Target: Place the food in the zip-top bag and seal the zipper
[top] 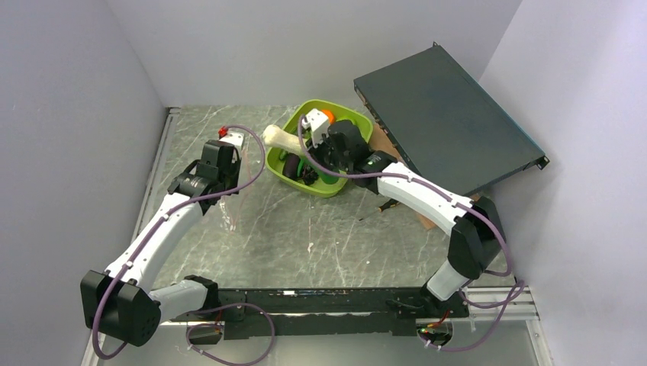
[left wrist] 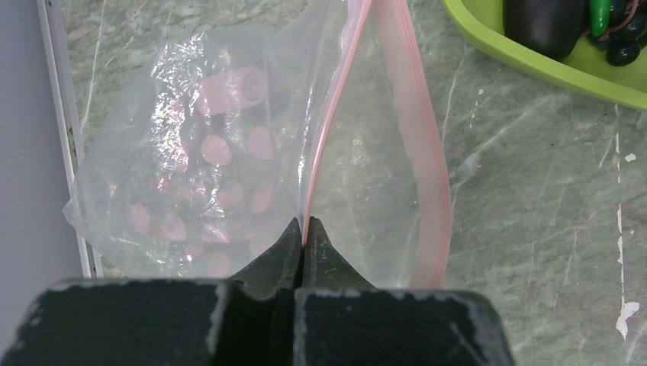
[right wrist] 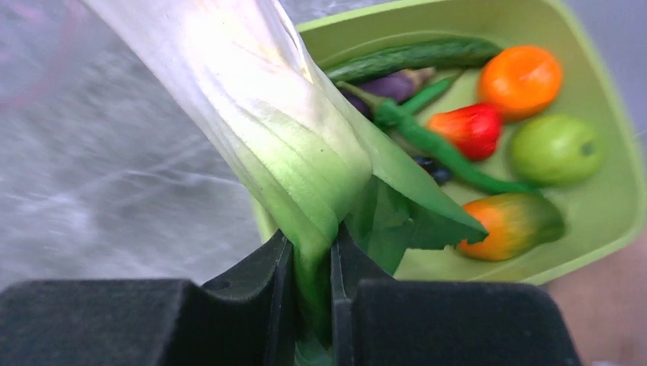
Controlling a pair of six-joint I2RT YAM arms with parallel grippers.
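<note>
My left gripper is shut on one lip of the zipper, holding the zip-top bag with its mouth gaping above the table. The other pink lip bows out to the right. My right gripper is shut on the green end of the white-green leek, whose white end points left past the tray rim. In the lime-green tray lie an orange, a green apple, a red pepper, a cucumber, an eggplant and a green pod.
A flat black box leans at the back right, just beyond the tray. White walls close the table on the left, back and right. A pale rail runs along the left edge.
</note>
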